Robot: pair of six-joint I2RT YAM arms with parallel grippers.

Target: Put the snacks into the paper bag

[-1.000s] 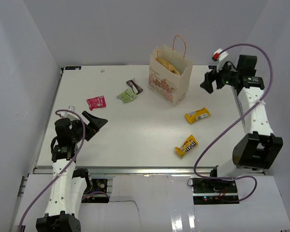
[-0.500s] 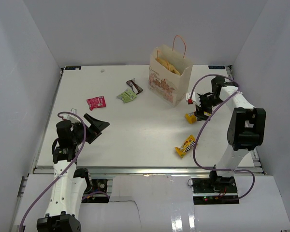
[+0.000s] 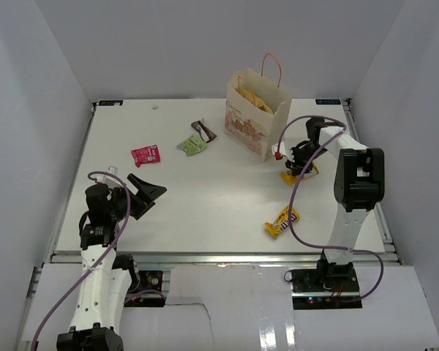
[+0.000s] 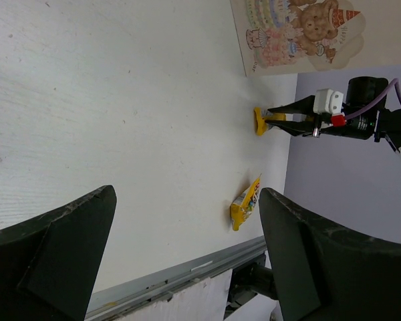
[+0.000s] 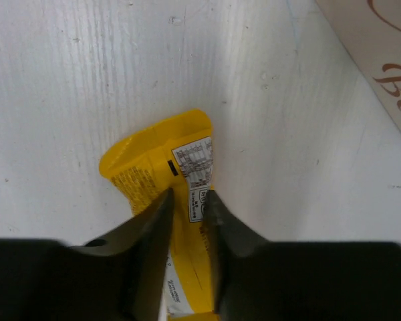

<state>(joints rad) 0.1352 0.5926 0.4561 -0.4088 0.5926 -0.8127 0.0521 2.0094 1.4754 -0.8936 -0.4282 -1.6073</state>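
Observation:
The cream paper bag (image 3: 254,123) stands at the back of the table with a tan chip bag (image 3: 252,98) inside. Just right of it, my right gripper (image 3: 295,167) is down on the table, closing on the yellow candy bar (image 5: 147,160); the wrapper is not yet pinched between both fingers (image 5: 189,194). A yellow M&M's pouch (image 3: 282,221) lies near the front edge. Pink (image 3: 145,154), green (image 3: 192,145) and dark brown (image 3: 204,130) packets lie left of the bag. My left gripper (image 3: 143,189) hovers open at the front left, holding nothing.
White walls close in the table on three sides. A metal rail (image 3: 219,255) runs along the near edge. The right arm's purple cable (image 3: 300,208) loops over the table near the M&M's pouch. The left wrist view shows the bag's printed side (image 4: 301,33).
The right arm swung down from beside the bag's top to the table and its jaws began closing on the yellow candy bar. The left arm barely moved.

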